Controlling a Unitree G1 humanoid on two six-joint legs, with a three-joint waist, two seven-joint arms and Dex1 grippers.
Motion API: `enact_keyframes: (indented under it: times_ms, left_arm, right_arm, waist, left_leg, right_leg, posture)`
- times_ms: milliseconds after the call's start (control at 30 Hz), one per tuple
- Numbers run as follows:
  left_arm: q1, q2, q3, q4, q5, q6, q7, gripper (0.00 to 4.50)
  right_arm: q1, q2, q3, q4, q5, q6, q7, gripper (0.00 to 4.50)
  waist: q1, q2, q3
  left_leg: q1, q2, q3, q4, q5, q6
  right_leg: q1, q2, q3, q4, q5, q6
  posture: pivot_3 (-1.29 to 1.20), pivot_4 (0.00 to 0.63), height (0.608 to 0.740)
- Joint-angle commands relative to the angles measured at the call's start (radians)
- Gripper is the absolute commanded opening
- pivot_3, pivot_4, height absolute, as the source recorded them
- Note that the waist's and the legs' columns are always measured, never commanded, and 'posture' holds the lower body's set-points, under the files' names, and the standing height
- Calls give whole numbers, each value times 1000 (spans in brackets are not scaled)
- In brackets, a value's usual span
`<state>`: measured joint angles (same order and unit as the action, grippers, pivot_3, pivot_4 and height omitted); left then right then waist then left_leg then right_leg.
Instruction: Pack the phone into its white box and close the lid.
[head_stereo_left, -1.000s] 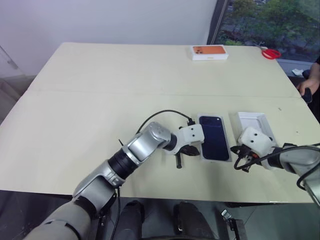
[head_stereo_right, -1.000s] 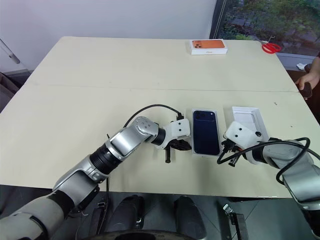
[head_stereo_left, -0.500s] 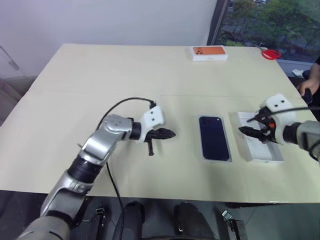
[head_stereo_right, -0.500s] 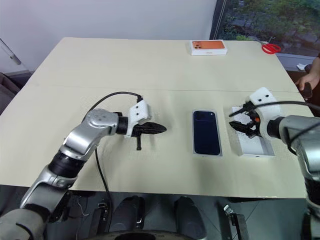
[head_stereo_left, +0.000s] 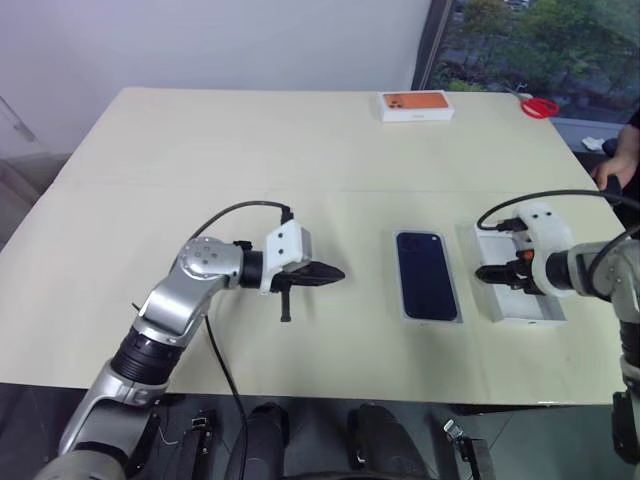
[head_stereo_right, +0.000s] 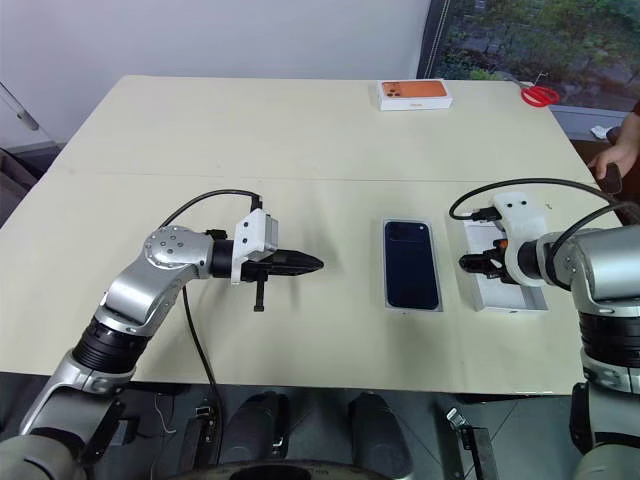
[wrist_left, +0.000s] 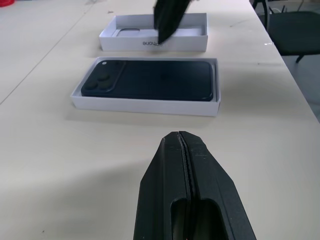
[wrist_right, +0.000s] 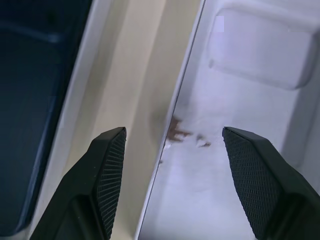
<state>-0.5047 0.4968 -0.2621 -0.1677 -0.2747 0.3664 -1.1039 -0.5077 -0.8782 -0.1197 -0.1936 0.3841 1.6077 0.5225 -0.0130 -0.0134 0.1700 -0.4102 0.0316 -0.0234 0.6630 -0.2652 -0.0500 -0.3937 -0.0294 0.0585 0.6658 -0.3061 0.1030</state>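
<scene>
Phone (head_stereo_left: 427, 277) lying face down in the white box (head_stereo_left: 405, 300) mid-desk (head_stereo_left: 200, 150), lid (head_stereo_left: 520, 300) upturned just at its 3 o'clock, right gripper (head_stereo_left: 487, 274) jaws spread astride the lid's near wall, left gripper (head_stereo_left: 338, 271) jaws pressed closed at the box's 9 o'clock, well apart.

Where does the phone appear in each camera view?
Left eye: phone right of centre, in the white box.
Right eye: right of centre.
Left wrist: centre, beyond the shut left gripper.
Right wrist: along one edge.
Shared landmark: the lid beside it.
</scene>
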Motion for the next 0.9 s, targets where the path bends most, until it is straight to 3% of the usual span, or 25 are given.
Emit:
enact_keyframes:
  times_ms: [33,133,300,400,600,767,833,900]
  left_arm:
    - [6,-3,0,-38,-13,1,10,0]
    - [10,-1,0,-39,-14,1,10,0]
    - [14,-4,-3,-31,-11,-6,9,0]
    - [13,-8,-7,-21,-5,-11,10,0]
    - [14,-15,4,20,21,-39,36,0]
    - [8,-13,41,78,36,-55,81,0]
    - [-11,-19,50,88,29,-55,90,0]
    - [-27,-21,58,101,26,-52,97,0]
  right_arm:
    - [7,18,-15,-9,22,7,-54,3196]
    - [-5,55,-46,16,33,7,-103,2438]
    - [-9,54,-78,25,113,7,-139,33]
    - [-18,55,-114,40,196,7,-172,33]
    - [-183,49,-228,88,449,7,-252,33]
    - [-233,162,-265,104,1046,7,-515,33]
    - [-177,105,-134,92,1408,-173,-747,33]
    - [-142,101,-51,62,1576,-304,-880,33]
  waist:
    - [0,0,0]
    - [-1,0,0]
    - [-1,0,0]
    - [-1,0,0]
    - [-4,3,1]
    - [-5,2,1]
    - [-1,3,2]
    - [4,2,2]
  left_leg:
    - [0,0,0,0,0,0]
    - [0,0,0,0,0,0]
    - [0,0,0,0,0,0]
    - [0,0,0,0,0,0]
    - [0,0,1,-1,0,0]
    - [0,2,1,-1,-1,1]
    - [0,2,1,-1,-1,1]
    - [-3,2,0,0,-1,2]
  right_leg:
    - [0,0,0,0,0,0]
    - [0,0,0,0,0,0]
    - [0,0,0,0,0,0]
    - [0,0,0,0,0,0]
    - [-1,1,1,1,0,0]
    - [-1,2,1,0,0,0]
    - [-1,2,1,1,0,0]
    - [-2,0,0,0,0,0]
  posture:
    - [0,150,732]
    - [0,150,732]
    - [0,150,732]
    - [0,150,732]
    - [0,150,732]
    - [0,150,732]
    - [0,150,732]
    - [0,150,732]
